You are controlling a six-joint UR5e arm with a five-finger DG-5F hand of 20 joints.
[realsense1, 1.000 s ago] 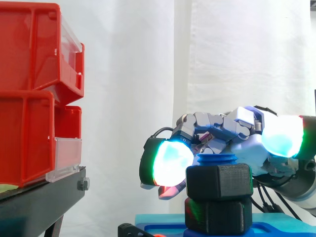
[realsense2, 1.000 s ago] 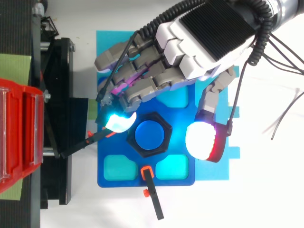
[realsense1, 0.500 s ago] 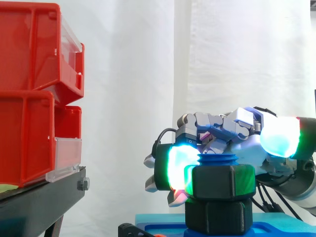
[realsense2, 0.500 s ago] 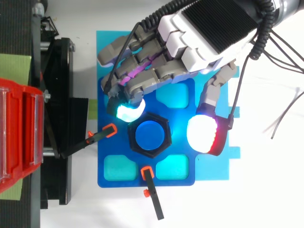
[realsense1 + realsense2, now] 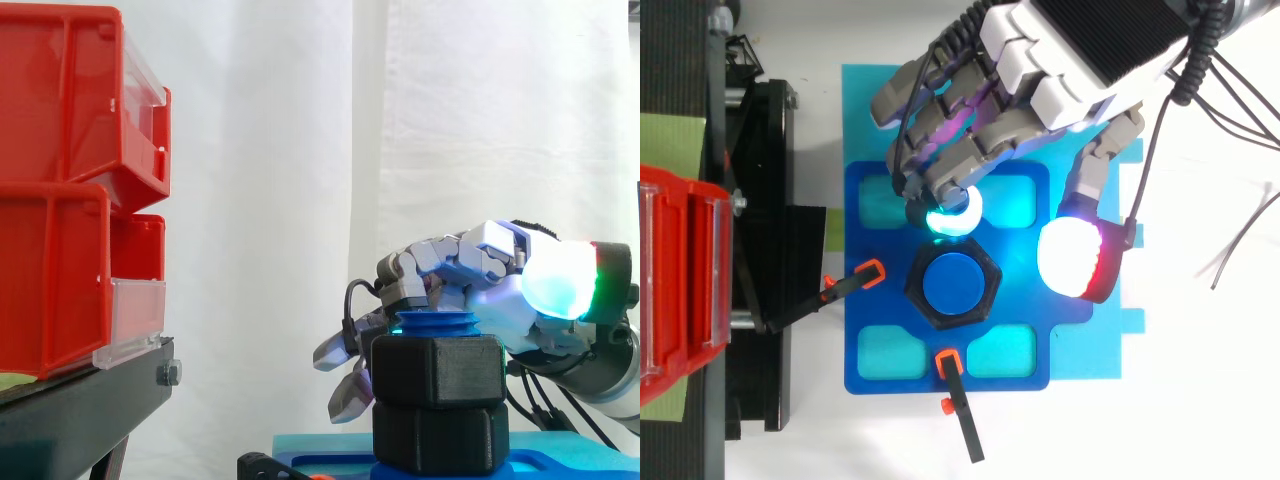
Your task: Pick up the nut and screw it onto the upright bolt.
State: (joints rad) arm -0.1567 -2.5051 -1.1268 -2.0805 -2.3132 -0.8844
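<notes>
Hand (image 5: 1090, 50) has pulled back from the nut (image 5: 952, 283); I see curled fingers (image 5: 950, 215) just beyond it, gripping nothing.

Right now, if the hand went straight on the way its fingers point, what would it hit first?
Probably the black nut on the blue bolt: the hand's glowing fingertip sits right beside its rim.

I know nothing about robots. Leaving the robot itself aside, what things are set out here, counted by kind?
Red bins: 2
Black hexagonal pieces: 2
Blue bolt: 1
Orange-tipped clamps: 2
Blue base plate: 1
Total: 8
</notes>
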